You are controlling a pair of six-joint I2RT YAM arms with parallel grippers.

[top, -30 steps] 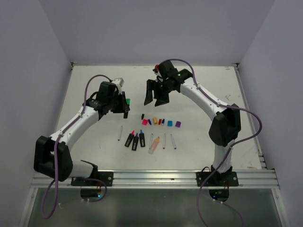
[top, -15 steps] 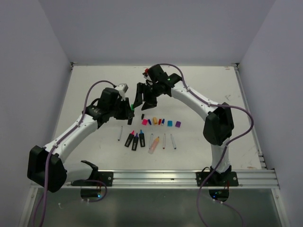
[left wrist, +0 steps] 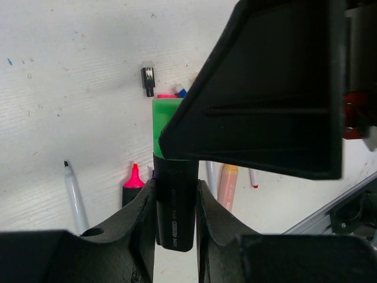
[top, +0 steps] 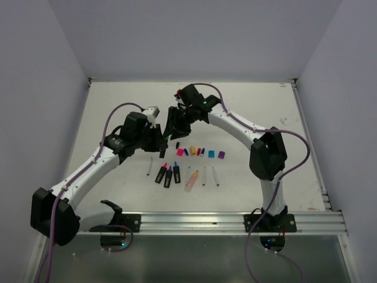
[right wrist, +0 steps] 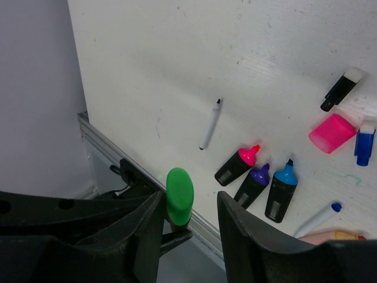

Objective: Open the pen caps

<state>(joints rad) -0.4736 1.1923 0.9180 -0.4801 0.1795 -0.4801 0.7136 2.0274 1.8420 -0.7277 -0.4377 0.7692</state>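
The green cap (right wrist: 179, 196) sits on the end of a black highlighter (left wrist: 175, 206) that is held up in the air above the white surface (right wrist: 177, 59), to the left of the row of loose caps. The left claw (left wrist: 175, 203) is clamped on the highlighter's black barrel, a finger pressed to each side, with the capped end sticking out ahead of it. The right claw (right wrist: 189, 203) straddles the green cap with its fingers apart. In the right wrist view the cap stands close against one finger and a clear gap shows between it and the other. Whether the near finger touches the cap cannot be told. Down on the surface lie caps already off their pens: a pink cap (right wrist: 331, 132), a blue cap (right wrist: 364, 144) just beside it, and a small black cap (right wrist: 340, 89) a little apart. The overhead view adds an orange cap (top: 192, 150), a cyan cap (top: 211, 153) and a purple cap (top: 221, 155) in the same row. Nearer the arm bases three uncapped highlighters lie side by side, with pink (right wrist: 237, 165), purple (right wrist: 253, 184) and blue (right wrist: 281, 188) tips. A thin white pen (right wrist: 210, 124) lies to their left.
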